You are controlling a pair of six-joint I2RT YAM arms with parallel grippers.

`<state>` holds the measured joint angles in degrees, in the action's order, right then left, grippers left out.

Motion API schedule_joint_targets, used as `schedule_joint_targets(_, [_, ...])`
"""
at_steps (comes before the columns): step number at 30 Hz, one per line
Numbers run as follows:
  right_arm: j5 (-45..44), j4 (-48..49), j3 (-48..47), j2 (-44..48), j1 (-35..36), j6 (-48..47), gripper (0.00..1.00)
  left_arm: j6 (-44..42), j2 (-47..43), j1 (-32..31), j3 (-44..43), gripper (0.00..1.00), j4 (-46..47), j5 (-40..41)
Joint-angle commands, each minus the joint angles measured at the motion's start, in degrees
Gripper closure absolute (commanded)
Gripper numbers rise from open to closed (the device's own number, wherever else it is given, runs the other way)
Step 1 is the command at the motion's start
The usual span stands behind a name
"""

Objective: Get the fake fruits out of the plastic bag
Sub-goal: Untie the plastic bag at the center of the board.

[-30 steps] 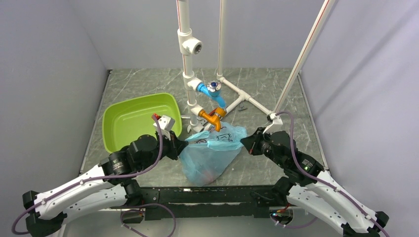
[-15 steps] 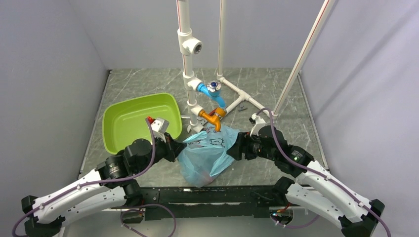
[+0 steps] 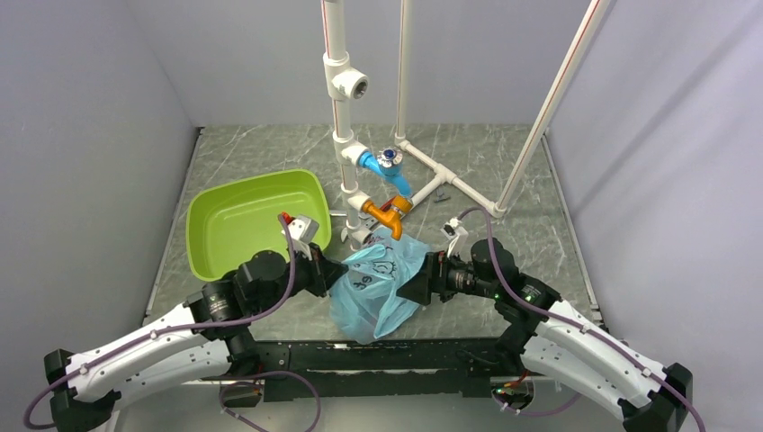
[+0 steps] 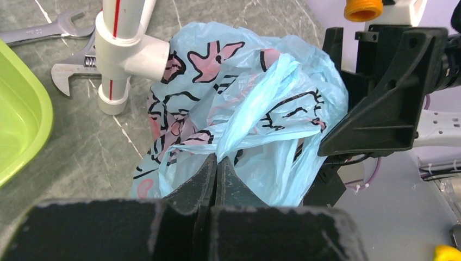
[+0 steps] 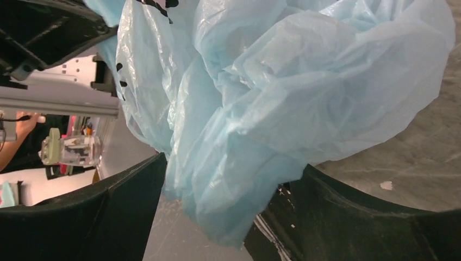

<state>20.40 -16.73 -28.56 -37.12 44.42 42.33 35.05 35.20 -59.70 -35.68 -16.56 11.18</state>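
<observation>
The plastic bag [image 3: 376,286], light blue with pink-and-black motifs, hangs bunched between my two grippers near the table's front edge. My left gripper [image 3: 335,274] is shut, pinching a gathered strip of the bag [image 4: 250,103] at its tips [image 4: 216,159]. My right gripper [image 3: 417,284] faces it from the right and stands open. Loose folds of the bag [image 5: 304,81] hang between its spread fingers [image 5: 231,163] without being clamped. The fake fruits are hidden; nothing of them shows through the plastic.
A lime-green tub [image 3: 252,220] sits left of the bag. A white pipe frame with a blue valve [image 3: 382,165] and an orange valve [image 3: 389,212] stands just behind it. A pipe post [image 4: 117,54] and two wrenches [image 4: 73,70] lie by the tub.
My right gripper let go of the bag, opened wide and moved left against it. The bag has bunched narrower. My left gripper has kept its pinch.
</observation>
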Motion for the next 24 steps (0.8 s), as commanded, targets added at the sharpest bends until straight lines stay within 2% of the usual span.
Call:
schedule_joint_targets(1, [1.4,3.5,-1.8,0.3,0.1,1.2,0.18,-0.7,0.5,0.2,-2.6,1.0,-0.3,-2.5])
schedule_joint_targets(3, [0.0,2.2,-3.2,-0.1,0.1,1.0,0.27,-0.8,-0.1,0.2,-2.7,1.0,-1.7,-2.4])
schedule_joint_targets(8, [-7.9,-2.8,-9.1,-1.2,0.0,-1.9,0.62,-0.1,-2.8,0.2,-0.9,1.0,-0.7,-0.6])
schedule_joint_targets(9, [-10.0,-3.9,-10.6,-1.7,0.0,-3.0,0.64,-0.3,-3.2,0.3,-1.0,1.0,-0.6,0.2])
schedule_joint_targets(10, [-12.4,-5.3,-12.4,-2.4,0.0,-4.4,0.67,-0.6,-3.2,0.3,-1.4,1.0,-0.6,1.0])
schedule_joint_targets(13, [-18.2,-9.0,-17.9,-6.0,-0.2,-9.1,0.91,-2.4,-2.2,0.5,-4.0,1.0,-1.4,4.0])
schedule_joint_targets(15, [-20.9,-10.7,-20.1,-8.2,-0.4,-11.0,1.0,-2.9,-0.5,0.6,-6.7,1.0,-3.1,7.3])
schedule_joint_targets(21, [-22.8,-11.5,-21.1,-8.5,-2.8,-12.2,1.0,-3.2,5.6,2.8,-16.1,1.0,-10.4,17.6])
schedule_joint_targets(24, [-22.9,-12.3,-19.5,-6.5,-3.2,-11.2,1.0,-5.0,6.5,4.0,-18.2,1.0,-11.4,18.5])
